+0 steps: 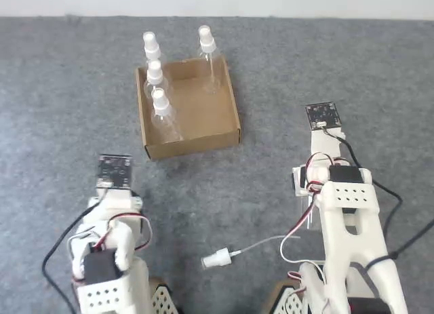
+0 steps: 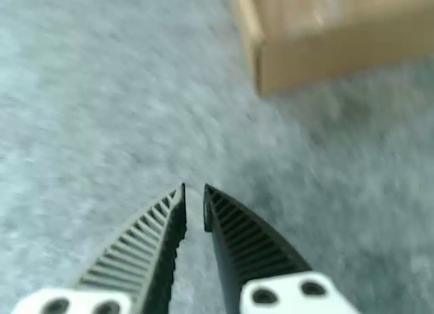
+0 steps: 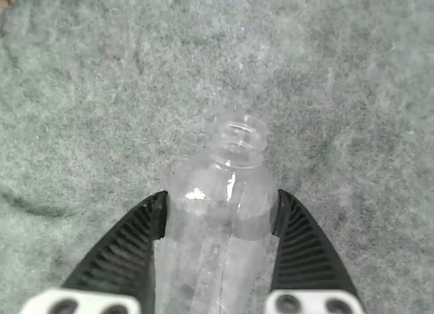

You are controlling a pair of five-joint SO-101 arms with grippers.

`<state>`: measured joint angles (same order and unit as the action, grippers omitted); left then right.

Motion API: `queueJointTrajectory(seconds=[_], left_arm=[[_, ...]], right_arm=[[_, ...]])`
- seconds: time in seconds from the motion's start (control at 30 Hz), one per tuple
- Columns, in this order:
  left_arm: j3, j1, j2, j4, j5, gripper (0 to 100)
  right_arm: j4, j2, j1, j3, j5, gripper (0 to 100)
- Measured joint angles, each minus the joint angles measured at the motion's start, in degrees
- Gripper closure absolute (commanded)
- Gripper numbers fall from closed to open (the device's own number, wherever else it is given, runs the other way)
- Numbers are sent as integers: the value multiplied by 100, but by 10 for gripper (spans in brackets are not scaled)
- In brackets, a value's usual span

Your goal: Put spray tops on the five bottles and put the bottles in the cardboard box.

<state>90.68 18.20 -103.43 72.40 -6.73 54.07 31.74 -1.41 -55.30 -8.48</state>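
Bottle (image 3: pixel 220 232), neck bare, clamped at the shoulder in right tool (image 3: pixel 220 195). Left tool (image 2: pixel 194 188) nearly closed, empty. Spray top (image 1: pixel 217 260) on desk (image 1: pixel 68 90) between both arms. Suggest: hold bottle steady, grip top by collar, feed tube in first.

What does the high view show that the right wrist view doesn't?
Only the high view: four capped bottles at the cardboard box, and a loose spray top. Only the right wrist view: the right claw clamping a bottle whose neck is open. Both: the grey carpet.
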Motion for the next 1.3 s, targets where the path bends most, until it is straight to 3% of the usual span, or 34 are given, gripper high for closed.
queueJointTrajectory(seconds=[0.17, 0.33, 0.73, 1.1, 1.3], left_arm=[[-677, -62, 0, 0, -105, 961], [-914, -589, 0, 0, -1055, 963], [-967, -1530, 62, 123, -1723, 959], [-2101, -2822, 3341, 123, -1749, 870], [-2189, -3648, 4105, 123, -1749, 818]], right_arm=[[0, 0, 0, 0, 0, 936], [0, 0, 0, 0, 0, 936], [-123, 0, 149, 0, 0, 936], [-158, 0, 237, 0, 0, 936], [-334, 0, 624, 0, 0, 936]])
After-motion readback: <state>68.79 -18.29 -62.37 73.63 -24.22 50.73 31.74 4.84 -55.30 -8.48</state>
